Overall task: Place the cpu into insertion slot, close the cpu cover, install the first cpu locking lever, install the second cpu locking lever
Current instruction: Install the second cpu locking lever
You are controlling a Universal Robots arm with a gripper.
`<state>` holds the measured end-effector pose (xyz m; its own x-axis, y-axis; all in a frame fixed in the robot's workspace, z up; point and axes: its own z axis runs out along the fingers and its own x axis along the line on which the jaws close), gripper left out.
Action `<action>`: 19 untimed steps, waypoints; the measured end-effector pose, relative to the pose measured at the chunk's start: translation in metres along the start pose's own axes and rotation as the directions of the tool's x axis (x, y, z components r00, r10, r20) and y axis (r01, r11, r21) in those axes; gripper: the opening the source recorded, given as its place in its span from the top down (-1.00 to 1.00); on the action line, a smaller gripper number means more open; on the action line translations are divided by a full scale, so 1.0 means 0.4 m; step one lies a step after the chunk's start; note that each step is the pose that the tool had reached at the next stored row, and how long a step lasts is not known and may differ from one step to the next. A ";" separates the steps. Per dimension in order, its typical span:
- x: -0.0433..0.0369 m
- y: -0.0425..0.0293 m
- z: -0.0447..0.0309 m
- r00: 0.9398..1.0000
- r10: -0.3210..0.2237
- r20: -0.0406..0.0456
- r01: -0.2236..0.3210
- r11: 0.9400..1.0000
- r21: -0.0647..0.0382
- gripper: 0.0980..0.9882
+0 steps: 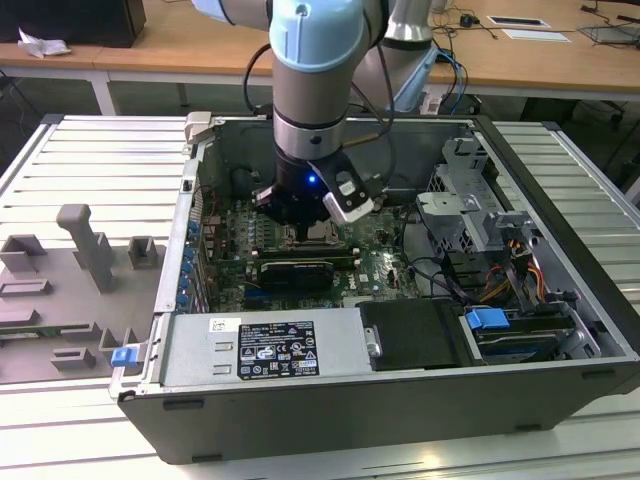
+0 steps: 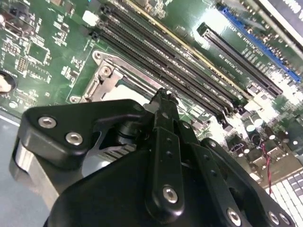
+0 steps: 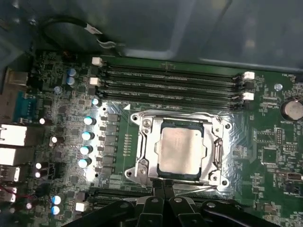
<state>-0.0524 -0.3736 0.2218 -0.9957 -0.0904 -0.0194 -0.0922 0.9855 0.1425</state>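
Inside insertion slot (image 3: 180, 150): cpu (image 3: 180, 152), covered.

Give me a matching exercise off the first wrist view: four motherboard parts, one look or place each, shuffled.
Things:
1. cpu
2. memory slots
3. coin cell battery
4. capacitors

Descriptions:
A. round silver disc near the board's edge
B. column of small blue-topped cylinders beside the socket
C. pale silver-grey square, framed by the silver cpu cover
D. long black parallel rows with white end clips

Pairs: 1-C, 2-D, 3-A, 4-B
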 end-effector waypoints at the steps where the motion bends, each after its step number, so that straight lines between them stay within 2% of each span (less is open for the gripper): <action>1: 0.007 -0.007 -0.001 1.000 0.001 0.002 -0.001 1.000 -0.024 0.98; 5: 0.015 -0.032 -0.005 1.000 0.001 0.003 0.000 0.999 -0.035 0.98; 10: 0.031 -0.039 -0.005 1.000 -0.002 0.005 0.002 0.998 -0.057 0.98; 14: 0.037 -0.043 0.013 1.000 -0.004 0.005 0.004 0.998 -0.063 0.98; 15: 0.041 -0.044 0.015 1.000 -0.004 0.005 0.004 0.998 -0.066 0.98; 16: 0.050 -0.044 0.018 1.000 -0.005 0.008 0.005 0.997 -0.075 0.98; 19: 0.065 -0.048 0.021 1.000 -0.004 0.011 0.005 0.996 -0.085 0.98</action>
<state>-0.0763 -0.3938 0.2103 -0.9952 -0.0932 -0.0306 -0.0977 0.9693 0.2257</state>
